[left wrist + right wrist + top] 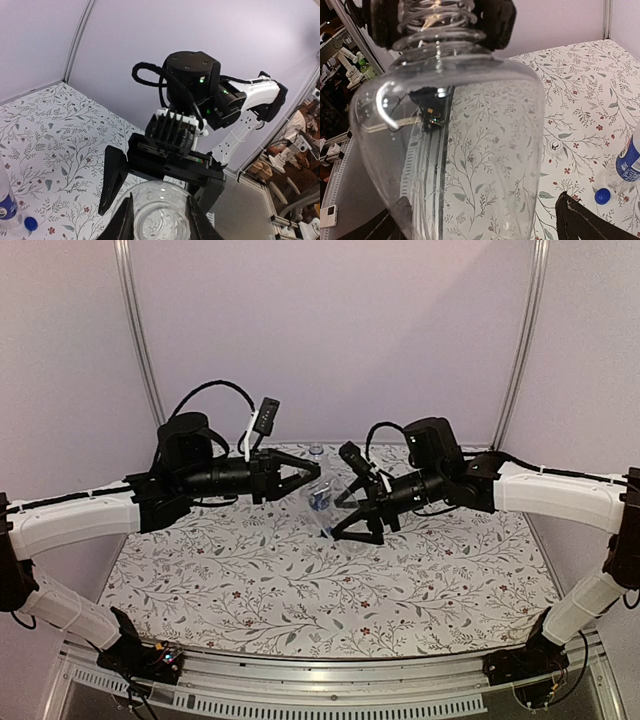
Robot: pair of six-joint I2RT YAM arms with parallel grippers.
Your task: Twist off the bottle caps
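Beside labelled bottle (629, 162), blue cap (601, 196)

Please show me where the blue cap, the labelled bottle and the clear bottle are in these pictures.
blue cap (601, 196): right wrist view, middle of the round blue face.
labelled bottle (629, 165): right wrist view, on its blue label band.
clear bottle (470, 150): right wrist view, on its wide see-through body.
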